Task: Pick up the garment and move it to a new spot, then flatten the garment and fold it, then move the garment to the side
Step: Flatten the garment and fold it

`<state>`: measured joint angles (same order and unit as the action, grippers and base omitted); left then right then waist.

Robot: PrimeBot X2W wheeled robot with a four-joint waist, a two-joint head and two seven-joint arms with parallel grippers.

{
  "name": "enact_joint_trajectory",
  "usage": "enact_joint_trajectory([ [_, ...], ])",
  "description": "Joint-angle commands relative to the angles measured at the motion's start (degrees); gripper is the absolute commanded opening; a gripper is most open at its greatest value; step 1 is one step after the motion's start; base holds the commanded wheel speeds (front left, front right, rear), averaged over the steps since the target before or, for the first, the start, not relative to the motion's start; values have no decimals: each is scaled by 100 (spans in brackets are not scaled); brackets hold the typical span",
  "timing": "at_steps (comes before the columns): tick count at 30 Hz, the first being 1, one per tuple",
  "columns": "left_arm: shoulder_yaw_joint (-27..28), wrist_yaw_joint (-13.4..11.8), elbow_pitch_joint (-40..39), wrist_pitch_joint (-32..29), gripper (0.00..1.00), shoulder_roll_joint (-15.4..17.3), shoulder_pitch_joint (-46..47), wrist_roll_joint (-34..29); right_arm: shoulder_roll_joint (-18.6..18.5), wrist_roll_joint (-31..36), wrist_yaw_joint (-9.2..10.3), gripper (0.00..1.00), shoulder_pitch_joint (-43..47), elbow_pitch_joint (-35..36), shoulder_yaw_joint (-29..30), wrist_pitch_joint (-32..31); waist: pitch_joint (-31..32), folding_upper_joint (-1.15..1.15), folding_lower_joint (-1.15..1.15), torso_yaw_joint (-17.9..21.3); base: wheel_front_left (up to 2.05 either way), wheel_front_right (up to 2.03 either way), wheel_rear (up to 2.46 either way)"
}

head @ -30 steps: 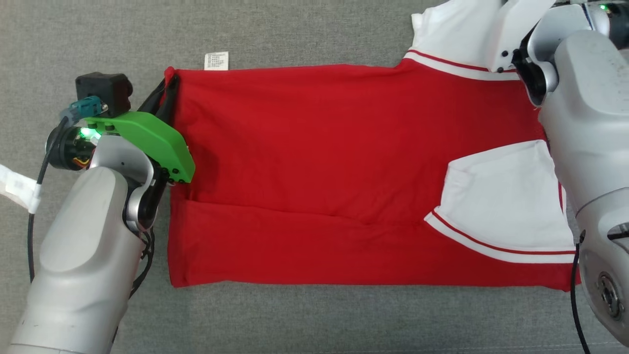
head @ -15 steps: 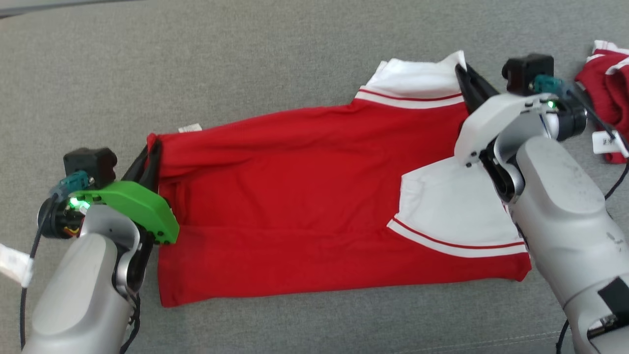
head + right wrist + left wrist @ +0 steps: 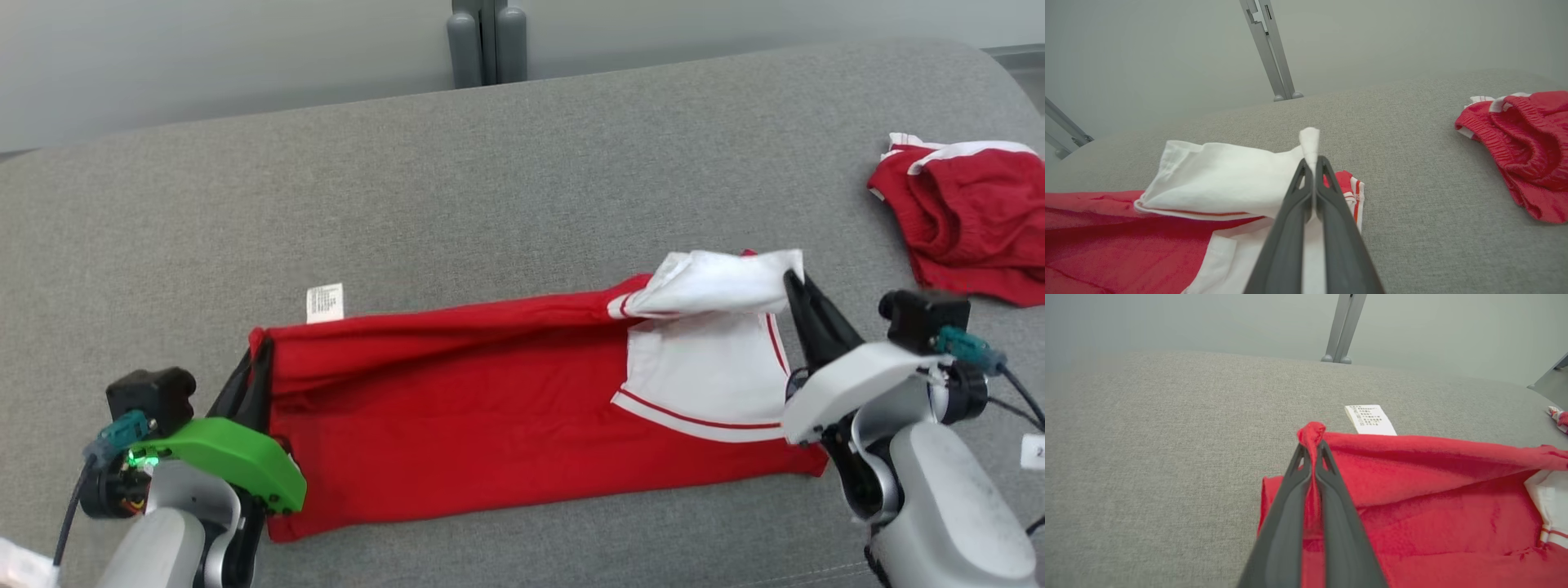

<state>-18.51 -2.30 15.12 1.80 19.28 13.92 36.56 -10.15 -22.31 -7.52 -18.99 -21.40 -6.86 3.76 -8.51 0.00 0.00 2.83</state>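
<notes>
**Two Grippers Are Pinching the Red Shirt**

The red shirt [image 3: 490,408] is lying stretched out on the gray cushion [image 3: 490,180], close to the front edge. The left gripper [image 3: 260,353] is squeezing tight on the shirt's red corner, and a bit of red cloth is poking out past its tips. The right gripper [image 3: 796,286] is squeezing tight on a white sleeve [image 3: 718,282] at the other end. That sleeve is hanging a little above the rest of the shirt, and a bit of white cloth is sticking up between the dark fingers. The near part of the shirt is resting flat on the cushion. A small white tag [image 3: 325,303] is sticking out from the shirt's far edge, near the left gripper. Red shorts [image 3: 963,229] are sitting in a heap on the cushion, well apart from the shirt, over on the right side. A gray post [image 3: 487,41] is standing behind the cushion.
</notes>
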Motion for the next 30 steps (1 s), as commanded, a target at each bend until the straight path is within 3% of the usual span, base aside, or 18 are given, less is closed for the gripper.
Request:
enact_joint_trajectory([
  [1, 41, -47, -42, 35, 0, 30, -177, 63, 87, 75, 9, 0, 236, 171, 97, -86, 37, 0, 0, 46, 0, 0, 0],
  [4, 85, -142, -96, 58, 0, -16, -475, 158, 389, 232, 8, 0, 744, 618, 387, -307, -31, 0, 0, 89, 0, 0, 0],
  [12, 151, -233, 71, 200, 0, -73, -702, 258, 640, 392, 9, 3, 1070, 825, 555, -387, -105, 0, 0, 169, 0, 0, 0],
  [15, 197, -205, 83, 318, 0, -95, -771, 312, 672, 373, 9, 32, 1133, 811, 593, -340, -99, 0, 0, 165, 0, 0, 0],
  [16, 218, -216, 74, 394, 0, -114, -807, 318, 680, 367, 9, 47, 1172, 801, 608, -314, -89, 0, 0, 160, 0, 0, 0],
  [17, 241, -246, 59, 468, 20, -127, -839, 310, 689, 365, 9, 98, 1205, 799, 619, -298, -79, 0, 0, 156, 0, 0, 0],
  [18, 263, -276, 34, 539, 50, -150, -895, 308, 695, 360, 9, 100, 1254, 798, 638, -271, -64, 0, 0, 151, 0, 0, 0],
  [19, 278, -302, 4, 601, 96, -169, -952, 319, 697, 351, 9, 100, 1305, 804, 659, -247, -47, 0, 0, 147, 0, 0, 0],
  [20, 306, -335, -49, 665, 100, -196, -1027, 349, 700, 347, 9, 100, 1359, 812, 689, -227, -28, 0, 0, 143, 0, 0, 0],
  [30, 622, -709, -782, 1086, 100, -366, -1763, 435, 721, 427, 8, 100, 1737, 880, 1155, -162, 140, 0, 0, 38, 0, 0, 0],
])
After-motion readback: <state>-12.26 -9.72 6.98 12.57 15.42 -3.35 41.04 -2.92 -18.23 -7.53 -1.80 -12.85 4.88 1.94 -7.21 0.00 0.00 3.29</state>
